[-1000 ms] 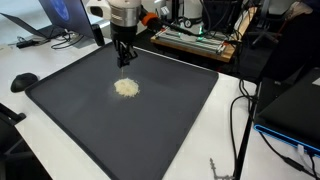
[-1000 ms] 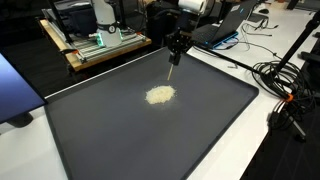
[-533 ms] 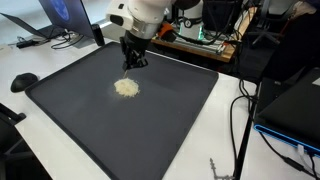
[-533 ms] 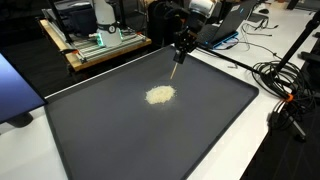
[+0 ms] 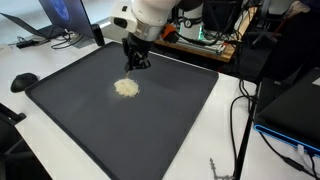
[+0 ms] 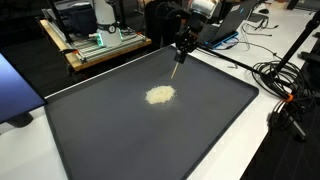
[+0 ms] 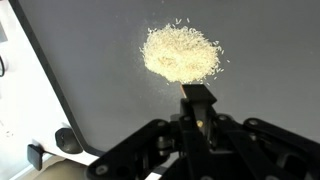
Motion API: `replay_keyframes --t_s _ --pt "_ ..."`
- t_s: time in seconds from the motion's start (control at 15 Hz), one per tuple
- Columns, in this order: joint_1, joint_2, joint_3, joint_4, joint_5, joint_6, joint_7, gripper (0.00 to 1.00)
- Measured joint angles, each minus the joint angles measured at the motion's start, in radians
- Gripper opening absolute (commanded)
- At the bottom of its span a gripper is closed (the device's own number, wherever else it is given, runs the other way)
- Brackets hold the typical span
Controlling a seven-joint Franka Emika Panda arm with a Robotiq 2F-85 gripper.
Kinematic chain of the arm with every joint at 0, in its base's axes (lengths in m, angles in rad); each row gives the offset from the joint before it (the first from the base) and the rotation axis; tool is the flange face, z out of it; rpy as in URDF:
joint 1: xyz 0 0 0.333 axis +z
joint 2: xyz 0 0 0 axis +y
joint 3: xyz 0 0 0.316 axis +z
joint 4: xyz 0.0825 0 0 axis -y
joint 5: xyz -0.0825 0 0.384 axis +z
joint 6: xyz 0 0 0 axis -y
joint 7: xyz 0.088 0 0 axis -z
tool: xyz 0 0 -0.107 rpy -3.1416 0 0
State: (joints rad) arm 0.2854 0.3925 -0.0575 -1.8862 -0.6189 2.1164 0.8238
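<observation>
- One heap of pale grains (image 5: 126, 88) lies on the dark mat (image 5: 175, 125), towards its far side.
- The gripper (image 5: 135, 62) hangs just behind the heap and above it. Its jaws are nearly closed on a thin stick (image 6: 178, 67), which points down at the mat.
- Since a second ago the wrist has tilted and shifted a little sideways.
- The heap keeps its shape, so the grains seem not yet disturbed.

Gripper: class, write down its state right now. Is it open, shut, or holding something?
Gripper: shut on a thin pale stick that points down at the dark mat.
</observation>
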Motion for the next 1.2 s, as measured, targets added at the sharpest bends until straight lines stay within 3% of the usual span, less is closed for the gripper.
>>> replay_keyframes --t_s 0.67,1.2 --pt "0.119 0.187 0.060 0.225 -0.185 -0.377 0.040 0.03" --pt "0.122 0.388 0.071 0.433 -0.217 -0.431 -0.052 0.03"
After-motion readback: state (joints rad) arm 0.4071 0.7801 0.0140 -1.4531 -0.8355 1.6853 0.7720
